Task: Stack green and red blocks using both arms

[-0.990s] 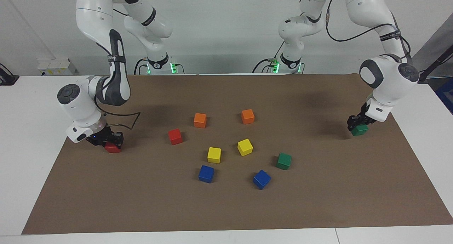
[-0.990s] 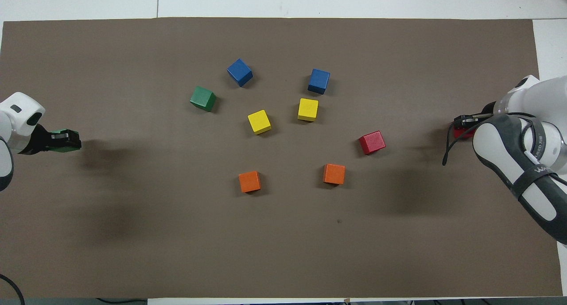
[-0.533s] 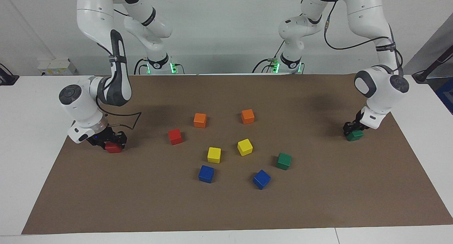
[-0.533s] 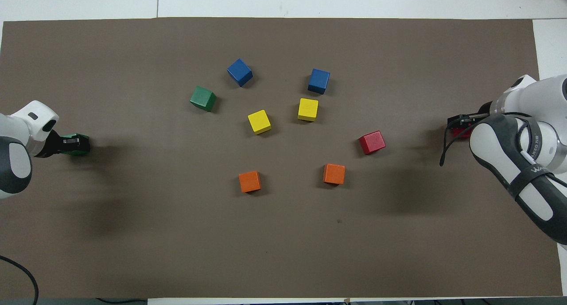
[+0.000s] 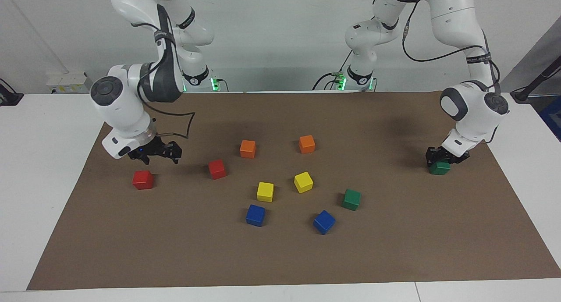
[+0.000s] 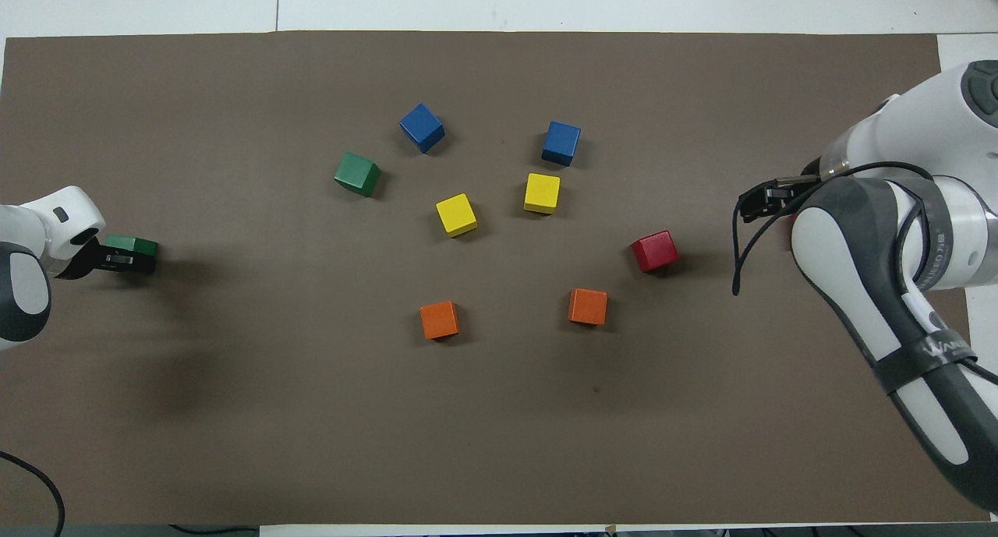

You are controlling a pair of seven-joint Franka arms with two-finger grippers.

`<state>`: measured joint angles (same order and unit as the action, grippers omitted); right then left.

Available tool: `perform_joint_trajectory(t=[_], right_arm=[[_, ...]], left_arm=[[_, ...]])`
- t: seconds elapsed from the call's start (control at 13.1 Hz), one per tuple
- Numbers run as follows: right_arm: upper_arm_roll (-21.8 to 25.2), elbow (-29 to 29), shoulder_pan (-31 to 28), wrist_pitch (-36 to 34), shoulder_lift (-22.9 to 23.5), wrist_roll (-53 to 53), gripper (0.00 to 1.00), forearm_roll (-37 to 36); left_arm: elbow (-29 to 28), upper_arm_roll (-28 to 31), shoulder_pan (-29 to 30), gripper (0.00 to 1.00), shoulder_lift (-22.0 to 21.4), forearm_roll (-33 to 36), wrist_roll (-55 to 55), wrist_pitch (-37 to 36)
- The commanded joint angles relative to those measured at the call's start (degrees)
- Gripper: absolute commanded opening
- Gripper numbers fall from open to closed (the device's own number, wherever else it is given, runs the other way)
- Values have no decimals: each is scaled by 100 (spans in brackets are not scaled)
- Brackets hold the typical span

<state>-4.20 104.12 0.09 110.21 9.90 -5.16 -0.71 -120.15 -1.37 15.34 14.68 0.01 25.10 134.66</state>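
One red block (image 5: 143, 179) lies on the brown mat (image 5: 280, 258) toward the right arm's end; the right arm hides it in the overhead view. My right gripper (image 5: 160, 155) is open and empty, raised over the mat between that block and the second red block (image 5: 217, 168) (image 6: 654, 250). One green block (image 5: 439, 168) (image 6: 132, 245) rests on the mat at the left arm's end, and my left gripper (image 5: 442, 154) (image 6: 117, 263) is around it, opening to let it go. The second green block (image 5: 351, 199) (image 6: 357, 173) lies free near the middle.
Two orange cubes (image 5: 247, 148) (image 5: 307, 143), two yellow cubes (image 5: 265, 191) (image 5: 303, 182) and two blue cubes (image 5: 255, 214) (image 5: 324, 222) lie scattered around the mat's middle. White table shows around the mat.
My right gripper let go of the red block, opened, rose and moved toward the middle. My left gripper came down with the green block, which now rests on the mat.
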Motion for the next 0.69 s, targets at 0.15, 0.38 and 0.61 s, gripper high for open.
perform_joint_trajectory(t=[0.15, 0.38, 0.61], right_arm=[[7, -113, 850, 360, 223, -591, 100, -35], [7, 431, 1211, 930, 136, -591, 100, -35], [7, 951, 1336, 1309, -40, -356, 100, -35]], left_arm=[[964, -56, 84, 100, -334, 96, 48, -1457], [1441, -161, -91, 100, -509, 87, -713, -1873], [1512, -197, -1003, 100, -449, 61, -1770, -1366]])
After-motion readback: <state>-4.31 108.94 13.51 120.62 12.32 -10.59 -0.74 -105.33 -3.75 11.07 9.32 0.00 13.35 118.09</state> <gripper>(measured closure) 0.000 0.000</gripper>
